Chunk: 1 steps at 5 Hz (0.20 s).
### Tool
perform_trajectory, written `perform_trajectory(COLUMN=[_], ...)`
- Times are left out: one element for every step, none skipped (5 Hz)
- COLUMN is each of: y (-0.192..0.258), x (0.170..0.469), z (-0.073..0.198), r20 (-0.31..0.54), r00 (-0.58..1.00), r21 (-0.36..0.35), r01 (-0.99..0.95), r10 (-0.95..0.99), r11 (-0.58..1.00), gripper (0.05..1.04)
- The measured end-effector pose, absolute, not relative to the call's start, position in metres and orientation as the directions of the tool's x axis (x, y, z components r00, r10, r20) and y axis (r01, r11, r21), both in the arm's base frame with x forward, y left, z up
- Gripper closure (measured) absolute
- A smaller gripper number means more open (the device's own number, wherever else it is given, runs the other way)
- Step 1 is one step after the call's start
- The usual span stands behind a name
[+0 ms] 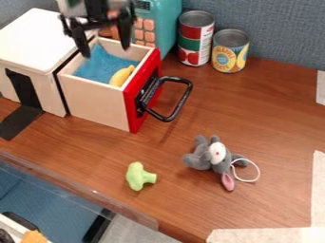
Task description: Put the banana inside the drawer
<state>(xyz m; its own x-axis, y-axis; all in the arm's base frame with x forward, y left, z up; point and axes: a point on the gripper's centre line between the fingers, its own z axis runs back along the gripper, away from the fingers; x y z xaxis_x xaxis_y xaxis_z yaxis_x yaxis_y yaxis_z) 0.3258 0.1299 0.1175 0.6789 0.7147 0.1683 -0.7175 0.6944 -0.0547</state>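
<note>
Banana (122, 76) inside open drawer (95, 100)

Glossy black handle (182, 105), matt blue cloth (101, 64), smooth wooden tabletop (266, 109), metal cans (196, 38).

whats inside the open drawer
A blue cloth with a yellow banana on it, near the red front. Whatever lies under the cloth is covered, and the front wall may hide part of the banana.

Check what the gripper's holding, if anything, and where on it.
Nothing held. Gripper is open above the drawer, nothing between its fingers; the banana lies in the drawer by the blue cloth.
</note>
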Motion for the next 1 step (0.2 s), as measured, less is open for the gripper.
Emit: perform_trajectory(y=[0.1342], x=[0.3248], z=[0.1282], r20=[0.164], r00=[0.709], r21=[-0.076], r01=[-0.684], r10=[0.686], r11=[0.725], gripper=[0.083])
